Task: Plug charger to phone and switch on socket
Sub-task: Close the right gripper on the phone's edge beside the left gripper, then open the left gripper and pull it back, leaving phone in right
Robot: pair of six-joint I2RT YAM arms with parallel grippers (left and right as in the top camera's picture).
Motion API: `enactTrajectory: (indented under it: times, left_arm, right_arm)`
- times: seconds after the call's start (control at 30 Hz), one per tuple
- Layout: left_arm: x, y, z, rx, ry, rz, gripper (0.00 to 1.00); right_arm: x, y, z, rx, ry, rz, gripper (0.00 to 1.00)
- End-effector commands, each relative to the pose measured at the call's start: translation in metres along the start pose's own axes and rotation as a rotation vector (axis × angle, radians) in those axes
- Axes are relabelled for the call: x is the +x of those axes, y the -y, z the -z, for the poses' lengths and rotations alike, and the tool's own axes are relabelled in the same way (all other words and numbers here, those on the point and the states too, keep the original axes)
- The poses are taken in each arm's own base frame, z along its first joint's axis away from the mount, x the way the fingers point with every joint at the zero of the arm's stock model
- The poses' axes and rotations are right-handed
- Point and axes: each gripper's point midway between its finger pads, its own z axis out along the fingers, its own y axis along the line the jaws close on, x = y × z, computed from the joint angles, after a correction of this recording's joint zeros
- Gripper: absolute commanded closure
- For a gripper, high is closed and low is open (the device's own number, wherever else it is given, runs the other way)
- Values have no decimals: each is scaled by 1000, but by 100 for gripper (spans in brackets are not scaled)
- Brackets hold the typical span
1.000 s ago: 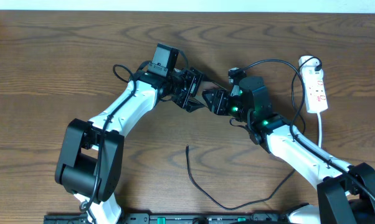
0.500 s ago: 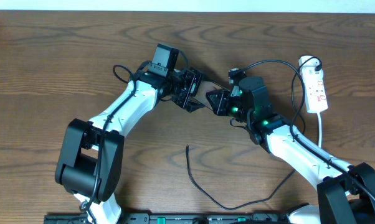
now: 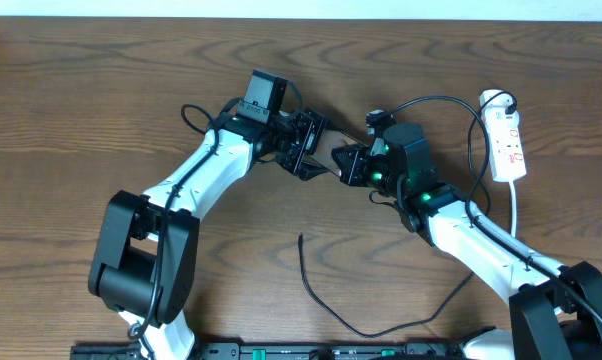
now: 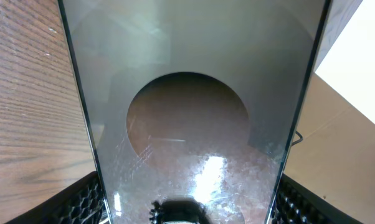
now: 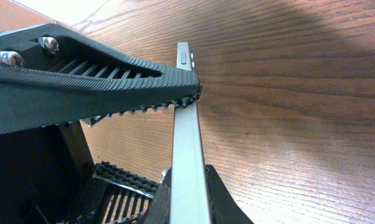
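The phone is held off the table between both grippers at the middle back. My left gripper is shut on its long edges. In the left wrist view its glossy grey face fills the frame between the black fingers. My right gripper is shut on the phone's near end. In the right wrist view the phone shows edge-on, with the fingertips hugging both faces. The charger cable lies loose on the table, its tip free. The socket lies at the right.
The socket's white cord runs toward the front beside the right arm. A black cable loops between the right wrist and the socket's far end. The left arm crosses the left half of the wooden table.
My right gripper has shut on the phone's near end. The left arm and the charger cable have not moved.
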Motion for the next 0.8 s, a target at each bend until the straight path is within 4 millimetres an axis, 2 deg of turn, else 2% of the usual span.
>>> enactTrajectory:
  times: [0.0,0.1,0.3,0.5,0.67,0.77]
  left_arm:
    - [8,3,1,11,-34,-12,19]
    - [2,5,6,19,-24,-8,15]
    - [-16,11,24,61,-18,-29,14]
    - [-39,19,58,139,-53,-36,8]
    - [-44,23,82,207,-122,-91,4]
    - [-49,24,91,229,-120,-126,4]
  right_arm:
    - [-3,1,-2,26,11,10,99]
    - [-6,5,-1,37,18,3,99]
    - [-16,16,3,55,45,-68,99]
    - [-31,34,9,81,82,-121,99]
    - [-44,42,14,76,130,-315,99]
    - [-58,33,16,13,176,-428,99]
